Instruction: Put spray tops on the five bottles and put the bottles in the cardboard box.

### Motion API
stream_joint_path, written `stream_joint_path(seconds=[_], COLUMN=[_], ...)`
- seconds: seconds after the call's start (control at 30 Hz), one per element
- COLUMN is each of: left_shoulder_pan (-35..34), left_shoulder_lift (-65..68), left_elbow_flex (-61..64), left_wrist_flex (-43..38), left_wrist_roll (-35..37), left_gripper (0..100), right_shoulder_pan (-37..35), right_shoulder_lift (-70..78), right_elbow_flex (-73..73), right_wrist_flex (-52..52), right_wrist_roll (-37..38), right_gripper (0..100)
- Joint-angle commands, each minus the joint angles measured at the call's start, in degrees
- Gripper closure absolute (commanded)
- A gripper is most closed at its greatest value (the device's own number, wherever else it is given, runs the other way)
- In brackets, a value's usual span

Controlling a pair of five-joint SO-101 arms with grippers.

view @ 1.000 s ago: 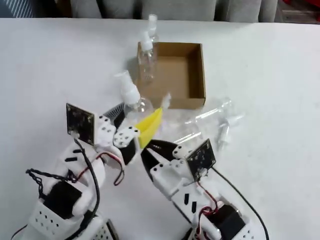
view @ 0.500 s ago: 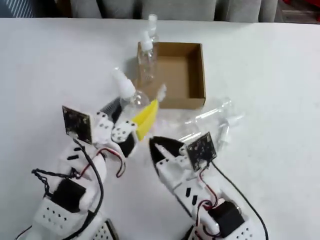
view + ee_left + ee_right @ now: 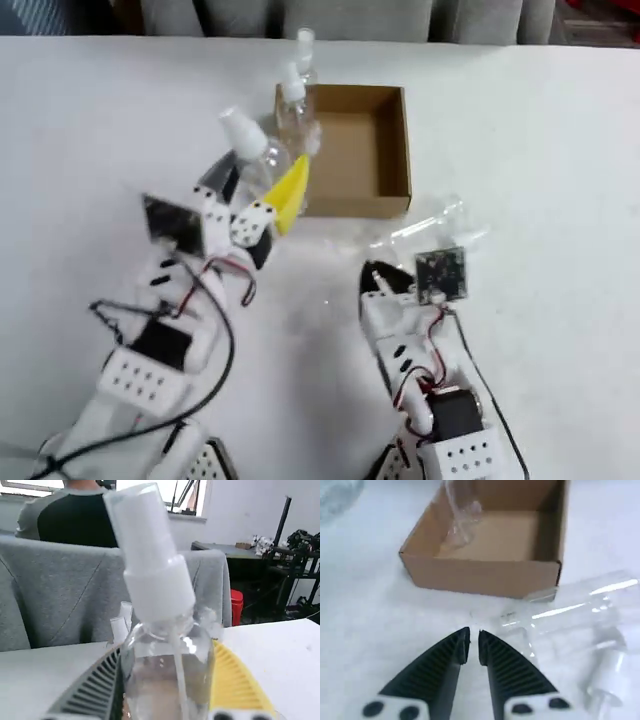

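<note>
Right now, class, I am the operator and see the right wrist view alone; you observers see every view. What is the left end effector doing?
Observer: The left end effector is shut on a bottle.
Operator: Is that one capped?
Observer: Yes, a white spray top sits on its neck.
Operator: Where is it relative to the box?
Observer: From above, just left of the box, tilted.
</note>
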Motion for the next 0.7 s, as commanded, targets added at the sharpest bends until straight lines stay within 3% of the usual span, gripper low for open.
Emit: stream_joint_path(seconds=[0.0, 0.43, 0.67], left_shoulder_pan=[-0.92, -4.79, -4.26], left_shoulder_lift=[14.29, 48.4, 58.07], left_elbow_flex=[-6.59, -18.46, -23.56], left_wrist_flex=[-10.29, -31.91, -34.29], left_wrist_roll=[-1.05, -0.97, -0.97], left_gripper=[98, 98, 98], right_shoulder_pan=[3.74, 5.41, 5.32], right_shoulder_lift=[-0.31, -0.31, -0.31], right_elbow_flex=[0.62, 0.62, 0.62], right_wrist_flex=[0.84, 3.12, 3.47], right_wrist_roll=[0.0, 0.0, 0.0], right_gripper=[98.4, 98.4, 98.4])
